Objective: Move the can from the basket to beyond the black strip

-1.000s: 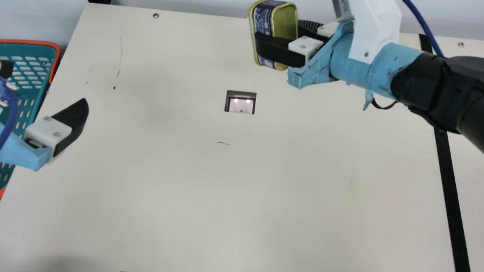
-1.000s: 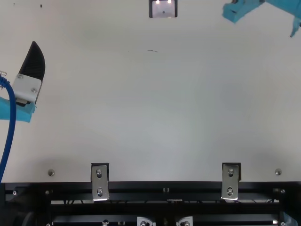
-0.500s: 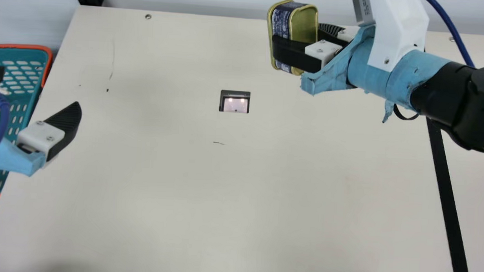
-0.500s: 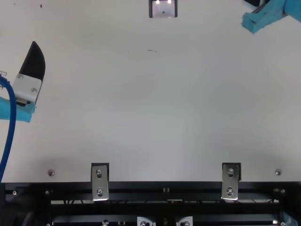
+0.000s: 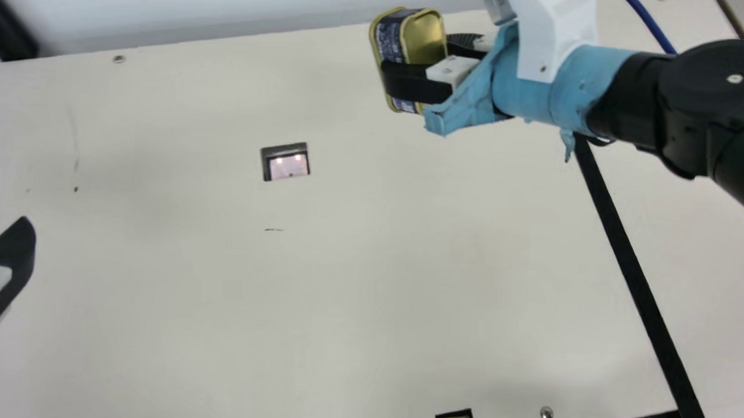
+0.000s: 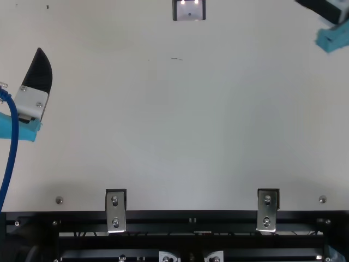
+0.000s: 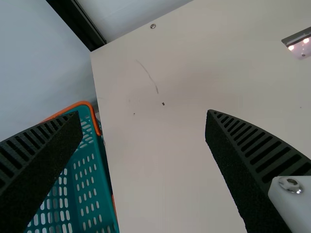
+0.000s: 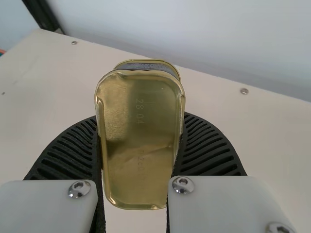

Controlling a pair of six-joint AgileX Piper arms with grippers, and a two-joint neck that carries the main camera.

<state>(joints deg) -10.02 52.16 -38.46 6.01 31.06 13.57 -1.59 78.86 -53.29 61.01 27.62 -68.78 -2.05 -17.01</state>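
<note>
My right gripper (image 5: 409, 65) is closed around the gold can (image 5: 424, 36) with its dark blue label, held up over the far part of the table, left of the black strip (image 5: 627, 260) in the main view. In the right wrist view the can (image 8: 138, 141) stands between the ribbed fingers of the right gripper (image 8: 141, 128), pressed on both sides. One finger of my left gripper (image 6: 39, 72) is visible at the top view's left. The left wrist view has the left gripper (image 7: 144, 121) spread wide with nothing between its fingers, near the teal basket (image 7: 88, 187) with its orange rim.
A small dark-framed plate (image 5: 285, 162) is set in the cream table (image 5: 343, 296). A pale wall (image 5: 230, 8) runs along the far edge. Metal brackets (image 6: 115, 210) and a black frame rail (image 6: 191, 217) line the near edge.
The right arm has moved right in the top view, the can still gripped in the main view. The left arm has kept still. The neck camera has turned, shifting the whole main view.
</note>
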